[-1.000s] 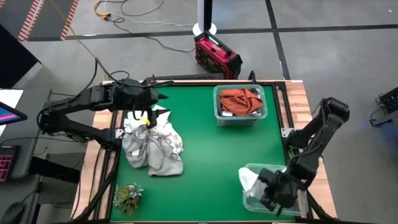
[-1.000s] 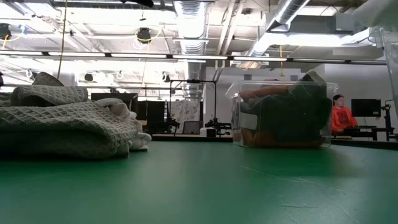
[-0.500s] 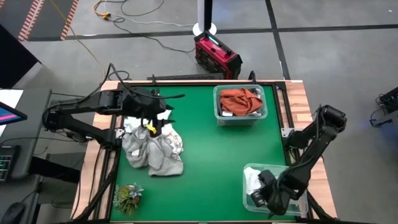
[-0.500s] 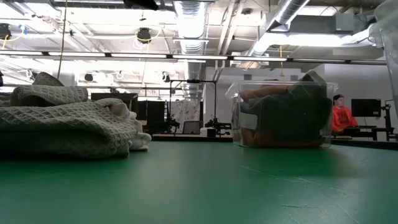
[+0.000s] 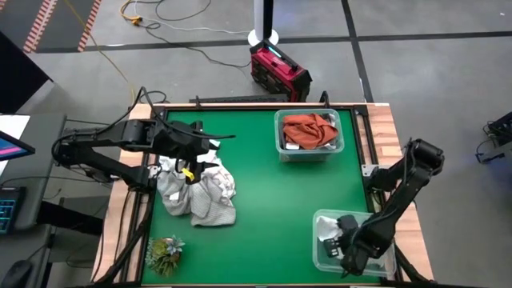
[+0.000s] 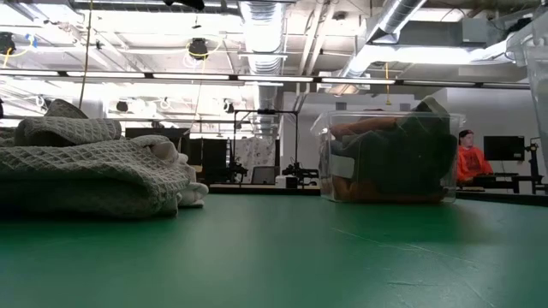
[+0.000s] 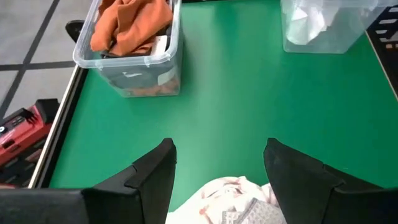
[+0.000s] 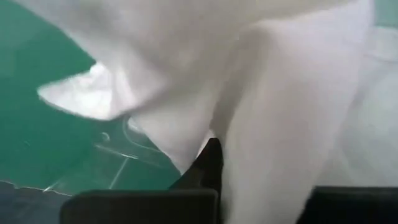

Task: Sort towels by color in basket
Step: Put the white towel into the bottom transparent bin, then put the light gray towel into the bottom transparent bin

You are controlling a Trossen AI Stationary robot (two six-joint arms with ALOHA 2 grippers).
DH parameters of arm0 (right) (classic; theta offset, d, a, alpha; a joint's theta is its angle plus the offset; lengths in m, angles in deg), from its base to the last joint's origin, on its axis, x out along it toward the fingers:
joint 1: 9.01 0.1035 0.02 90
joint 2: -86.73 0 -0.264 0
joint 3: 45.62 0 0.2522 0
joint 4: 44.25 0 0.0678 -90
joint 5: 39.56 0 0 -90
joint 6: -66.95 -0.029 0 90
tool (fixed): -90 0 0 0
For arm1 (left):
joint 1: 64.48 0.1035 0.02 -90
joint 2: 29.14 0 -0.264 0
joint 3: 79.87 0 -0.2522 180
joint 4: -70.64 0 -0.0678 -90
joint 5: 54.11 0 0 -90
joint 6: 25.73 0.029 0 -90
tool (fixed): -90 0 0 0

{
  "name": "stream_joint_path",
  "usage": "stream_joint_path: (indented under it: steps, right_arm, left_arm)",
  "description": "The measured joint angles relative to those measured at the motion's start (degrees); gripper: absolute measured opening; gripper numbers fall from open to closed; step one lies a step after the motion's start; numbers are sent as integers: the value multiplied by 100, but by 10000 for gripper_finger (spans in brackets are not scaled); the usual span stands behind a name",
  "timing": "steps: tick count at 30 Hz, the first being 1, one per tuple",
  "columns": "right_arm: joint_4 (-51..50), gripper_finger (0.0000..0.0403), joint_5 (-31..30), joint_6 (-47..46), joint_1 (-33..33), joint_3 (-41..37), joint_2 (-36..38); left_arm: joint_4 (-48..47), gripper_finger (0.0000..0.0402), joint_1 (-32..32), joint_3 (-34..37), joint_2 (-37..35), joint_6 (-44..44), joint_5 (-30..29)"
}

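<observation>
The right gripper (image 5: 346, 240) sits inside the clear bin (image 5: 324, 258), white towel (image 8: 280, 106) draped over its jaws, probably gripped. Release low, fully inside. The left gripper (image 7: 219, 165), jaws wide, hovers above the towel pile (image 5: 196, 188).

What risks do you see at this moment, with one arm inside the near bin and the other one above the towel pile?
1. The right gripper is inside the clear bin against a white towel; withdrawing may drag the cloth out or shift the bin near the table edge.
2. The left gripper is open over the towel pile; closing may catch several towels of mixed colours.
</observation>
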Motion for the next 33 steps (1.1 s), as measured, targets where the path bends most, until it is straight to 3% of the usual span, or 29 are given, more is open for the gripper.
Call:
stream_joint_path:
  steps: [10,21,25,28,33]
  right_arm:
    - [383,54,345,1051,-173,0,-95]
    - [-153,178,417,1087,-181,0,759]
    - [-365,225,398,937,-188,0,1372]
    - [-624,240,24,758,-186,2,1878]
    - [-1038,240,-1134,848,-200,4,2623]
  left_arm:
    - [-23,233,1,0,4,11,-1]
    - [-158,233,1,0,4,57,39]
    - [-335,233,1,0,4,266,642]
    - [-472,233,-76,0,4,415,1293]
    - [-667,233,-379,0,4,391,1407]
